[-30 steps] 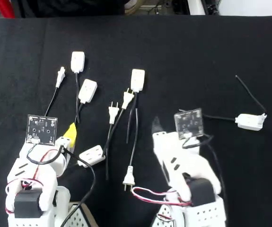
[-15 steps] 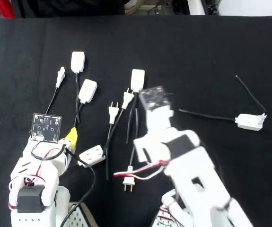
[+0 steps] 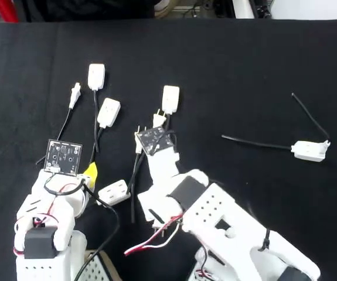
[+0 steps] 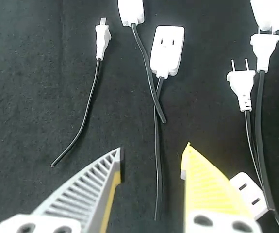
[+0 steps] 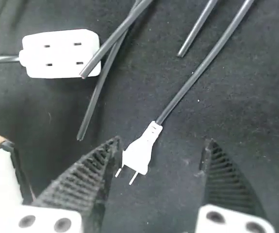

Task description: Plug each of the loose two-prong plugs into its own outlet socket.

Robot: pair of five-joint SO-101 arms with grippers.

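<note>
Plug (image 5: 140, 154) under spread R hand (image 5: 161, 142) | cord (image 5: 202, 64) cut off at edge

Plug (image 5: 140, 154) btwn R gripper (image 5: 162, 142) tips; socket (image 5: 60, 53) nearby w/ cord (image 5: 120, 34) across corner.

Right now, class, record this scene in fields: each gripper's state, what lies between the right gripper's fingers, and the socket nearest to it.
left gripper: open, holding nothing
right gripper: open, either side of a loose plug
loose plug: white, flat on the cloth, prongs toward the gripper, not gripped
nearest socket: white, two outlets, both empty, black cable across one corner
cloth: black
</note>
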